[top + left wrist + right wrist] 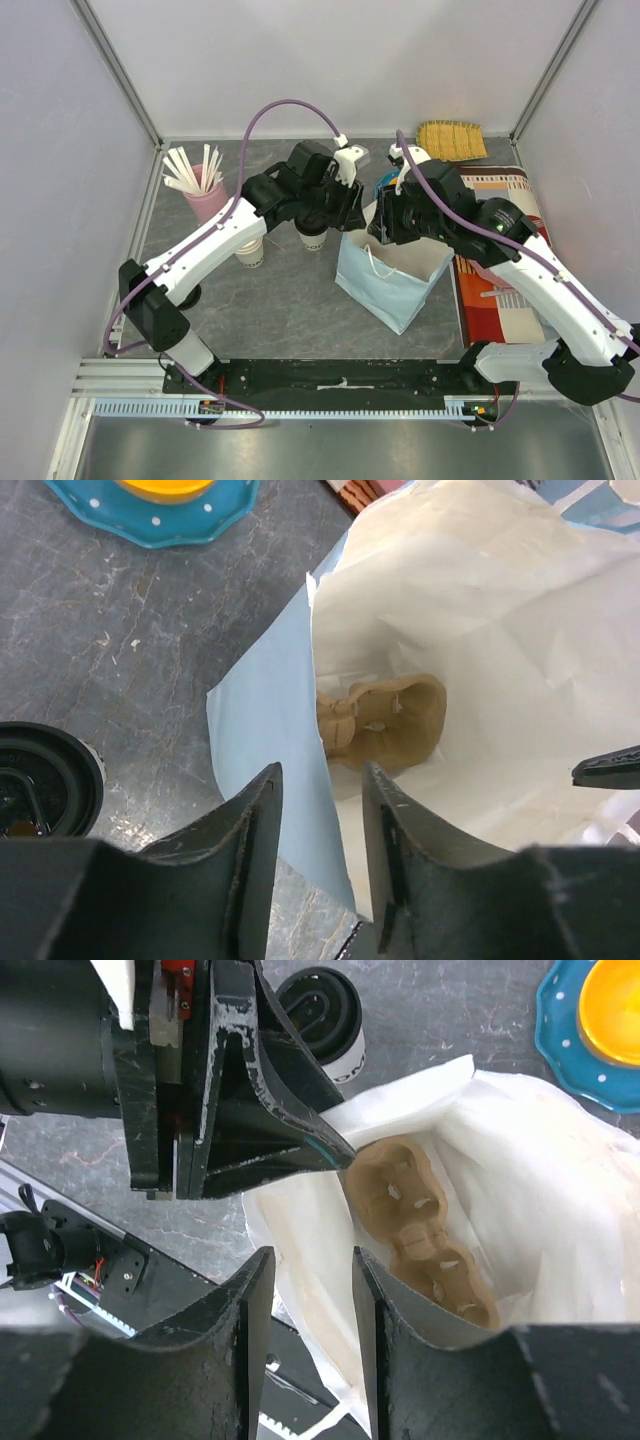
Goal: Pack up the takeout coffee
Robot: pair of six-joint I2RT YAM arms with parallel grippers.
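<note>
Beside the bag, the coffee stands upright, lid upward; both hands are letting go of the bag edges.

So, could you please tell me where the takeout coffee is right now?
The takeout coffee stands on the table left of the blue paper bag in the top view, under the left arm's wrist.

Blue bag w/ brown tray inside – pink cup, teal plate nearby.
</note>
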